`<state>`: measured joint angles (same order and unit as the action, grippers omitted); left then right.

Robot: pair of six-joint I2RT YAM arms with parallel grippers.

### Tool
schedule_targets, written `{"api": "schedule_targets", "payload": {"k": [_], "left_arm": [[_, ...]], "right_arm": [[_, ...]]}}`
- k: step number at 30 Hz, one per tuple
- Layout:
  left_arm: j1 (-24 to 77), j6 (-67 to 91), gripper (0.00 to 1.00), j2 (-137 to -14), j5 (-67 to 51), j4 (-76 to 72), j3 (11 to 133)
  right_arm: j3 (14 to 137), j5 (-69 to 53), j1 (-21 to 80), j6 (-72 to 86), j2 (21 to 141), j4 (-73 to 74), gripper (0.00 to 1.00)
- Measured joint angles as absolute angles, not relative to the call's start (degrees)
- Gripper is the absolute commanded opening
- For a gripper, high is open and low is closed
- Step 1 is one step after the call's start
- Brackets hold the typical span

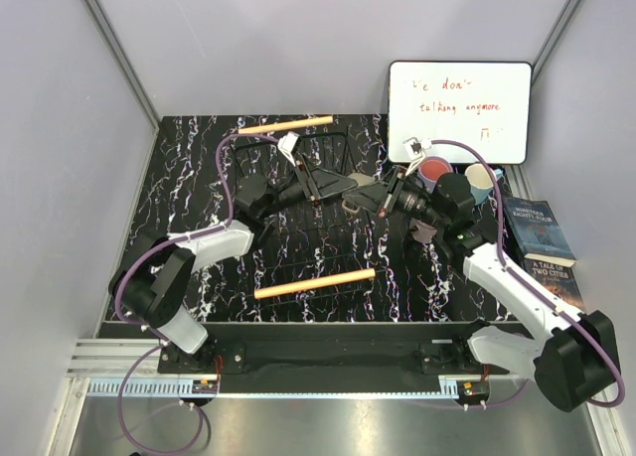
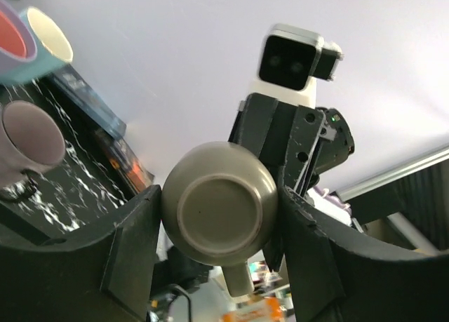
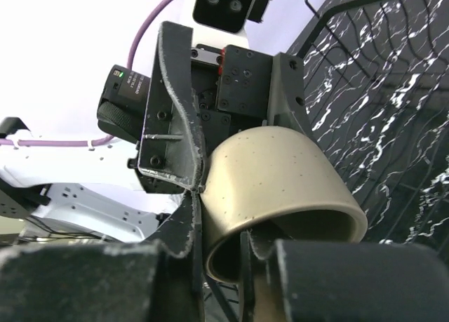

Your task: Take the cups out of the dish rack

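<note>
Black fingers [image 2: 133,255] of the left gripper [image 2: 221,199] clamped the olive-grey mug [image 2: 221,213] at frame centre, over the dish rack [image 1: 315,282]; the right gripper [image 3: 238,241] met its rim, grip impossible to tell.

The top external view looks steeply down from above and behind. The arm bases [image 1: 194,357] lie along its bottom edge and the table [image 1: 199,178] fills the middle, seen from far off.

The left wrist view sits very close, facing the underside of the olive-grey mug [image 2: 219,208] at frame centre, with the right wrist camera [image 2: 289,59] above it.

The right wrist view, equally close, faces back the other way. It shows the mug's side at centre and the left wrist camera [image 3: 224,6] at top. Overhead, the mug is probably hidden mid-frame.
</note>
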<state>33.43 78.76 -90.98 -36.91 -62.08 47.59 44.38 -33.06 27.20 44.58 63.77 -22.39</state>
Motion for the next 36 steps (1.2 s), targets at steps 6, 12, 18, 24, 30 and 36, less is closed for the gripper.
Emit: {"api": "schedule_targets", "payload": {"k": [6,12,18,24,30,36], "left_arm": [[34.3,79.8,0.45,-91.0,-37.2,-61.3,48.0],[32.9,76.0,0.99,-90.8,-39.7,-59.3,49.2],[24.5,66.8,0.99,-88.7,-35.6,-43.1,51.2],[25.7,53.1,0.99,-80.8,-22.9,-16.8,57.4],[29.1,46.7,0.99,-73.4,-11.7,-1.0,59.0],[29.1,45.2,0.99,-69.3,-3.9,8.5,55.6]], "right_arm": [[43.8,-31.7,27.4,42.8,60.8,-20.1,0.00],[44.4,-23.2,28.6,39.8,52.1,-6.4,0.00],[51.0,-5.4,28.4,36.7,48.1,13.4,0.00],[58.7,19.1,28.3,38.5,55.3,32.8,0.00],[54.2,26.5,27.1,45.2,61.1,42.5,0.00],[51.8,29.1,19.7,49.9,57.7,47.2,0.00]]}}
